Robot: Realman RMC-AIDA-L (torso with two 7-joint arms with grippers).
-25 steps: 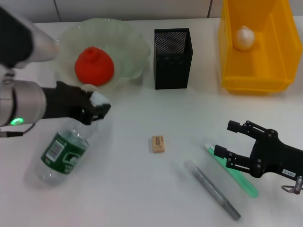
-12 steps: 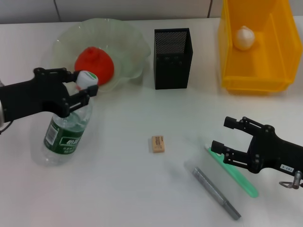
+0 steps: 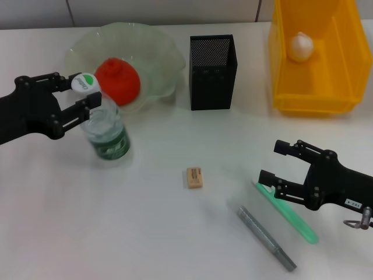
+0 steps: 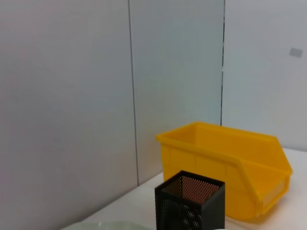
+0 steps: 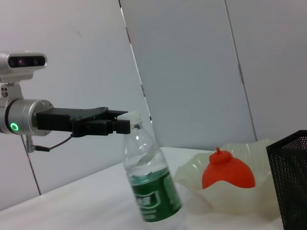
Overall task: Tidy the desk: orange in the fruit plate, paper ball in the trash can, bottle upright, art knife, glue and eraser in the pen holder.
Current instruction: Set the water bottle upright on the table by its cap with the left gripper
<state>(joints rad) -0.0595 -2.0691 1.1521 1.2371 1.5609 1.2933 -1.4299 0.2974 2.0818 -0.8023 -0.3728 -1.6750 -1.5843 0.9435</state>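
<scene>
The bottle (image 3: 108,131) stands nearly upright on the table in front of the fruit plate (image 3: 158,48), leaning a little. My left gripper (image 3: 78,93) is shut on its white cap and neck, which also shows in the right wrist view (image 5: 122,125). The orange (image 3: 116,80) lies in the plate. The paper ball (image 3: 301,46) rests inside the yellow trash can (image 3: 338,87). The tan eraser (image 3: 194,177) lies mid-table. A green art knife (image 3: 291,216) and a grey glue stick (image 3: 265,236) lie at the front right. My right gripper (image 3: 273,161) hovers open by the knife's far end.
The black mesh pen holder (image 3: 213,71) stands between the plate and the trash can, and shows in the left wrist view (image 4: 189,201) before the yellow bin (image 4: 230,167). White tabletop stretches across the front left.
My left gripper has swung the bottle from lying on its side up to standing, moving it toward the plate. The right gripper has hardly shifted.
</scene>
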